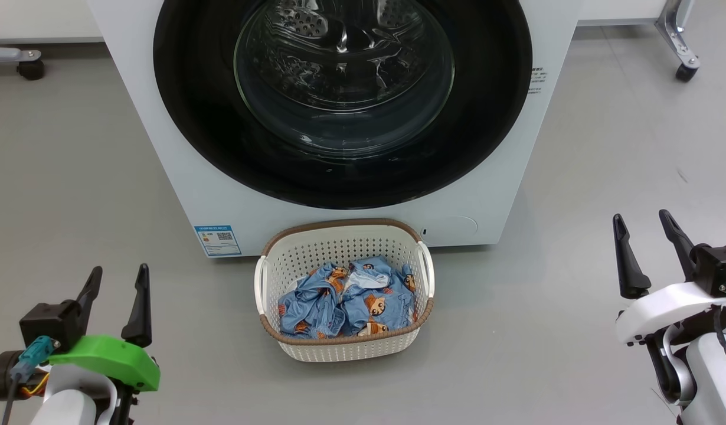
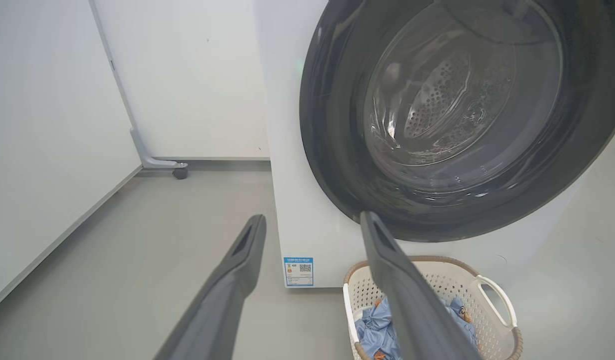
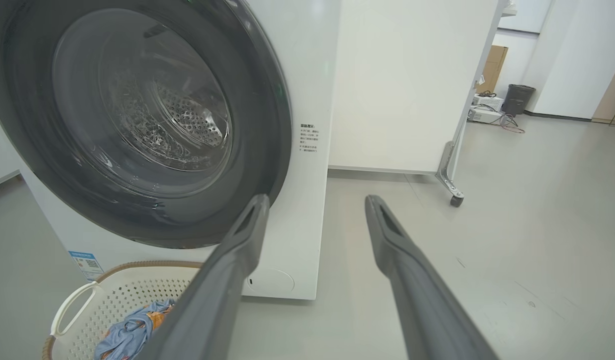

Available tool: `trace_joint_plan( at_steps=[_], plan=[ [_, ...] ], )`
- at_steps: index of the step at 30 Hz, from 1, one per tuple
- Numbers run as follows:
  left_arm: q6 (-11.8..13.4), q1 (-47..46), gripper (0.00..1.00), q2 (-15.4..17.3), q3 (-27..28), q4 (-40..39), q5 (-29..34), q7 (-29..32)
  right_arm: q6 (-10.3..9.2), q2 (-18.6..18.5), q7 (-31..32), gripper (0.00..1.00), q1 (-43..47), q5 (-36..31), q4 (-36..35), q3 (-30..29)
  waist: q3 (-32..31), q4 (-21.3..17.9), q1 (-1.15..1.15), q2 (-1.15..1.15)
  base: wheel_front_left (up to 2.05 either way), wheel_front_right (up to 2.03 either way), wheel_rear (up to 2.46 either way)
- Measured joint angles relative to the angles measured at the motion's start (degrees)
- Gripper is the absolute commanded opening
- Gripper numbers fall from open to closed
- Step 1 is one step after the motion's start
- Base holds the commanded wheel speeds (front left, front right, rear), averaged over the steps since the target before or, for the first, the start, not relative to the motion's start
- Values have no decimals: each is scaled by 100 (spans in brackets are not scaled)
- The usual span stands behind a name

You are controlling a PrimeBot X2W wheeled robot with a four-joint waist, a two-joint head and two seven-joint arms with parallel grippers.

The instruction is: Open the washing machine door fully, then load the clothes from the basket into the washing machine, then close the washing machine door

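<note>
Grey floor (image 1: 74,177), wheeled white partition (image 3: 402,75)

Bright even light; glare on door glass (image 1: 344,77).

We find open floor (image 1: 534,307) lower left and right; the shut washing machine door (image 1: 339,184) bars top centre, the basket (image 1: 339,349) just below it.

You had a smooth grey floor (image 1: 74,177) around you, evenly lit. To your left stood white partition panels (image 2: 187,75), one on a metal foot with a castor (image 2: 180,173). To your right another white panel (image 3: 397,85) rode on a castored leg (image 3: 455,201). Beyond it sat a dark bin (image 3: 518,99), a cardboard box (image 3: 492,67) and loose cables (image 3: 510,125) on the floor.
</note>
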Motion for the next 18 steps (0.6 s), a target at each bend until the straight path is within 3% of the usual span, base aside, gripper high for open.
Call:
trace_joint_plan(
  at_steps=[18],
  plan=[
    [-31,-7,100,7,58,58,93,0,53,41,0,100,2,-3,20,-157,-34,21,0,0,0,0,0]
  ],
)
